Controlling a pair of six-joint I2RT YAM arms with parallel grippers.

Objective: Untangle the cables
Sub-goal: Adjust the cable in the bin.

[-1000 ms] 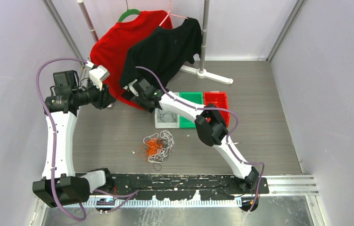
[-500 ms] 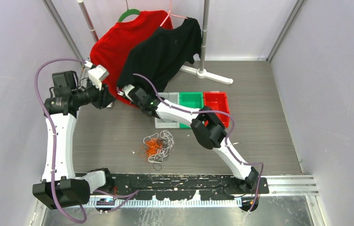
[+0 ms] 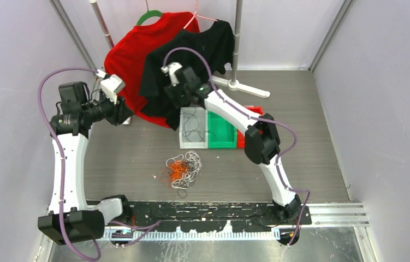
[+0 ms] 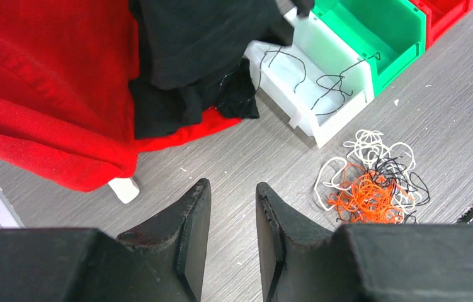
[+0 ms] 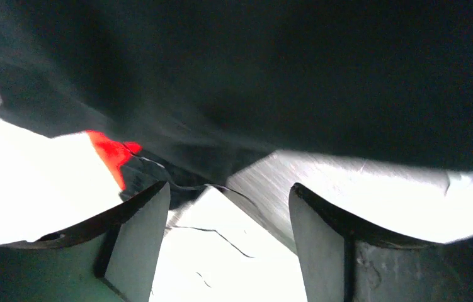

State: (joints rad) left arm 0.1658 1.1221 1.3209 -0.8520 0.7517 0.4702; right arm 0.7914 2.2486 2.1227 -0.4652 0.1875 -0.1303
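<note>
A tangle of orange, white and black cables (image 3: 183,169) lies loose on the table, and it also appears in the left wrist view as the cables (image 4: 372,179). A few thin black cables (image 3: 193,126) lie in the white bin (image 3: 185,143). My right gripper (image 3: 176,106) hangs open at the bin's far edge, against the black shirt. Below its fingers runs a black strand (image 5: 221,233), with nothing between them. My left gripper (image 3: 126,114) is raised at the left, by the red shirt. In its own view the left gripper (image 4: 232,185) is open with a narrow gap and holds nothing.
A green bin (image 3: 221,134) and a red bin (image 3: 254,112) stand right of the white one. A red shirt (image 3: 131,54) and a black shirt (image 3: 202,49) hang from a rack (image 3: 238,38) at the back, and their hems reach the table near the bins.
My right arm has risen higher above the white bin and slightly back, so its black cables now show. The left arm has hardly moved.
</note>
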